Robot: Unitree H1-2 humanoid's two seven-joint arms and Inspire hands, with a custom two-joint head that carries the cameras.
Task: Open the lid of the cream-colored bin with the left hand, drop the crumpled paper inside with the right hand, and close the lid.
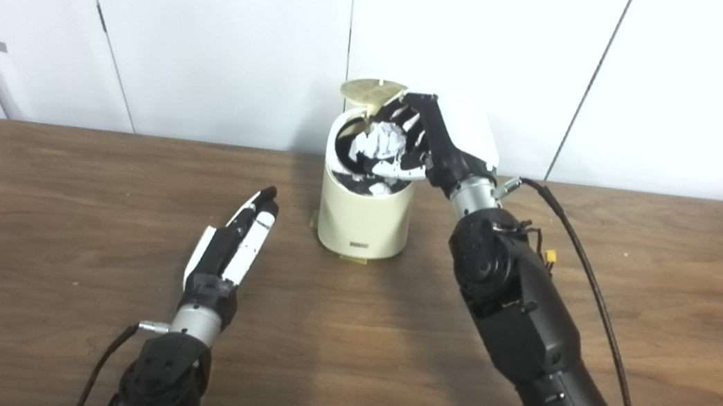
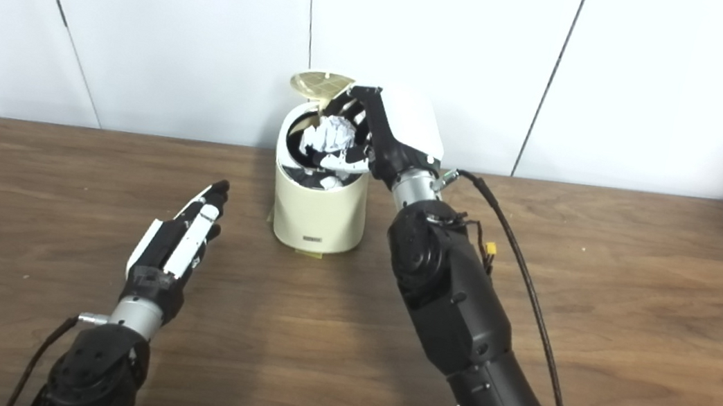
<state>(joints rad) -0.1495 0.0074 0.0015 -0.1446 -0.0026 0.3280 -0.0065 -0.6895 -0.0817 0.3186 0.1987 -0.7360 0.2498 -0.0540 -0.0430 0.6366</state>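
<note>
The cream-colored bin (image 1: 362,221) stands at the back middle of the wooden table. Its lid (image 1: 371,90) is swung up and open at the back. My right hand (image 1: 436,136) reaches over the bin's mouth and is shut on the crumpled white paper (image 1: 380,142), held just above the dark opening. More white paper shows inside the bin. My left hand (image 1: 238,239) is held open above the table, to the left of the bin and apart from it, holding nothing.
The brown wooden table (image 1: 635,302) runs to white wall panels behind the bin. A black cable (image 1: 592,279) loops from my right wrist over the table's right side.
</note>
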